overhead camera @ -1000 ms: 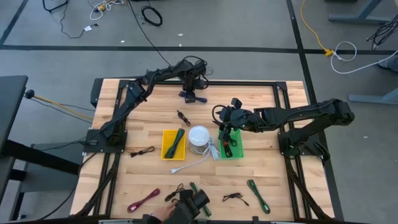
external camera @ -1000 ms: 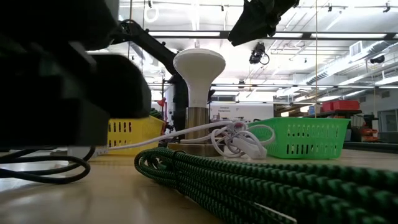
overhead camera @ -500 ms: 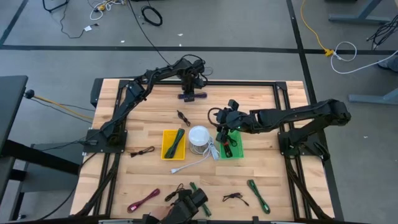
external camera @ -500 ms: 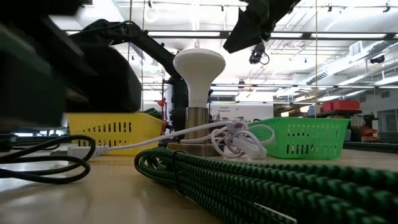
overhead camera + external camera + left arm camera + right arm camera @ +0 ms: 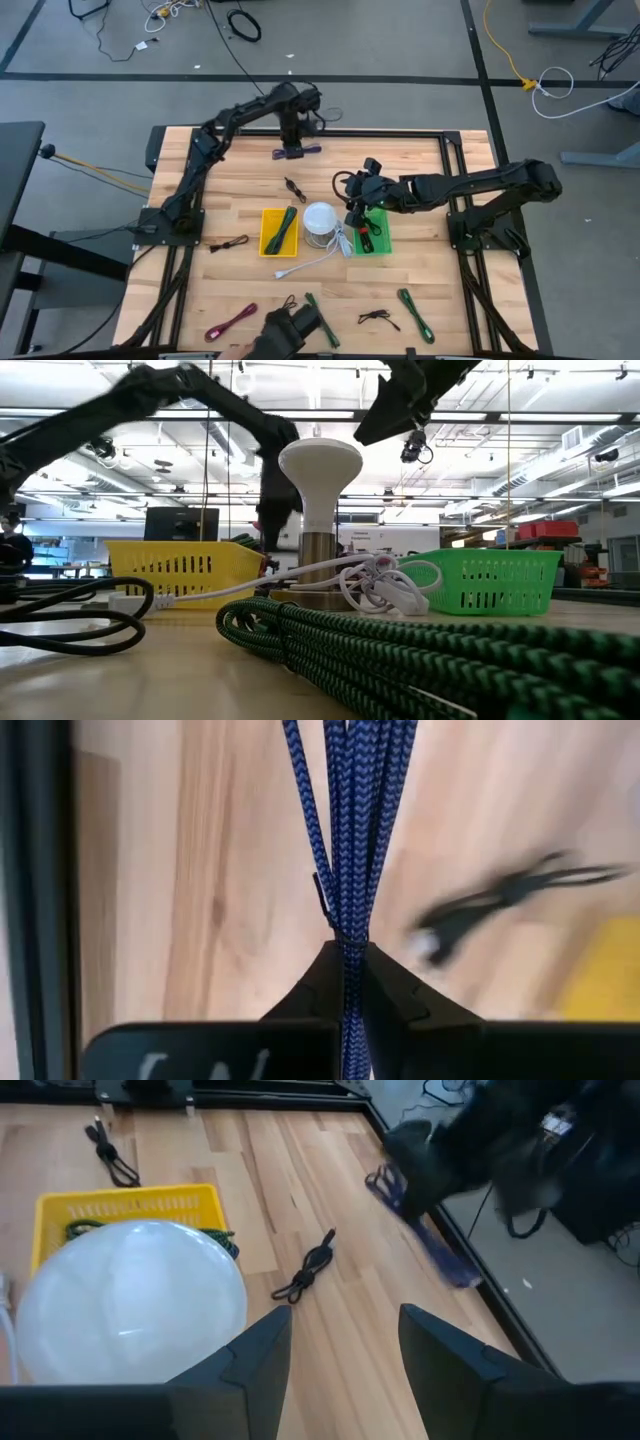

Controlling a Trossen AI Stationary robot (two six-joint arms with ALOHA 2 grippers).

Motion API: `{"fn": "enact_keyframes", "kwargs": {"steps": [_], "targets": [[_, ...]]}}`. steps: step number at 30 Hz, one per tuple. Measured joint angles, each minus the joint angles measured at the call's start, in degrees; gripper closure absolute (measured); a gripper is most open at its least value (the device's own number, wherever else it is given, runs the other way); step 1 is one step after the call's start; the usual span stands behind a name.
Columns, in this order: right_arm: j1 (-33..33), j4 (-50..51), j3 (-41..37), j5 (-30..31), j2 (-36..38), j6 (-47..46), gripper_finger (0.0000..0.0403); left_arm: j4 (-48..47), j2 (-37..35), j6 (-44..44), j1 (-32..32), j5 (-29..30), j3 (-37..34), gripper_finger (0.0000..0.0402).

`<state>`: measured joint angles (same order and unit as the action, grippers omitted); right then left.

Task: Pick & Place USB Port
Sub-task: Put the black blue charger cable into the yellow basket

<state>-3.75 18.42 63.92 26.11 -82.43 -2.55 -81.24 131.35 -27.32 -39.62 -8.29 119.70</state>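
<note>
The USB cable is a blue braided bundle (image 5: 297, 152) near the table's far edge, also seen in the left wrist view (image 5: 345, 830) and blurred in the right wrist view (image 5: 425, 1235). My left gripper (image 5: 291, 135) stands over it, shut on it. My right gripper (image 5: 358, 200) hovers open with nothing between its fingers (image 5: 340, 1350). It is above the far end of the green basket (image 5: 375, 240), beside the white lamp (image 5: 320, 222). My left gripper pinches several strands of the blue cable together (image 5: 345, 942) between its two fingers (image 5: 312, 988). The fingers come from above, pointing down, and the strands run on between them. The bundle trails away below the fingers; whether its ends rest on the table I cannot tell.
A yellow basket (image 5: 279, 231) holding a green cable sits left of the lamp. A white cord (image 5: 312, 262) lies in front of the lamp. Black cables (image 5: 293, 187) (image 5: 228, 243), green cables (image 5: 415, 312) and a pink one (image 5: 230, 322) lie about. A dark object (image 5: 288, 328) is at the near edge.
My left gripper has shut on the blue cable and drawn it a little toward the table's left; the bundle now lies stretched out sideways. The dark object at the near edge has shifted left, out of the low view's sight.
</note>
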Motion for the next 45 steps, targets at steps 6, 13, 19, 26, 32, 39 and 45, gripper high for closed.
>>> {"fn": "enact_keyframes", "kwargs": {"steps": [6, 13, 19, 26, 32, 39, 45], "targets": [[0.00, 1.01, 0.00, 0.73, 0.04, 1.97, 0.0214, -2.94, -11.31, 4.81, -0.68, -9.02, -4.02, 0.0386], [0.00, 1.88, -0.02, 4.88, 2.11, 2.14, 0.0214, 8.62, -31.91, 17.53, 2.07, -10.08, -24.12, 0.0386], [0.02, 2.86, -0.02, 4.96, 4.39, 2.39, 0.0214, 22.34, -50.19, 32.09, 9.20, -11.02, -46.11, 0.0387], [0.01, 2.16, -0.01, 6.46, 5.07, 3.02, 0.0214, 47.01, -67.84, 53.86, 22.50, -5.85, -69.55, 0.0387], [0.02, 1.42, -0.02, 6.46, 5.07, 3.04, 0.0214, 67.17, -75.61, 69.88, 34.59, 2.17, -86.59, 0.0387], [0.02, 0.59, -0.02, 6.46, 5.07, 2.99, 0.0214, 81.94, -76.00, 81.85, 46.53, 17.66, -95.86, 0.0387], [0.01, 0.55, 0.00, 6.45, 5.07, 3.02, 0.0214, 86.10, -75.94, 89.09, 55.77, 29.59, -98.56, 0.0387]]}}
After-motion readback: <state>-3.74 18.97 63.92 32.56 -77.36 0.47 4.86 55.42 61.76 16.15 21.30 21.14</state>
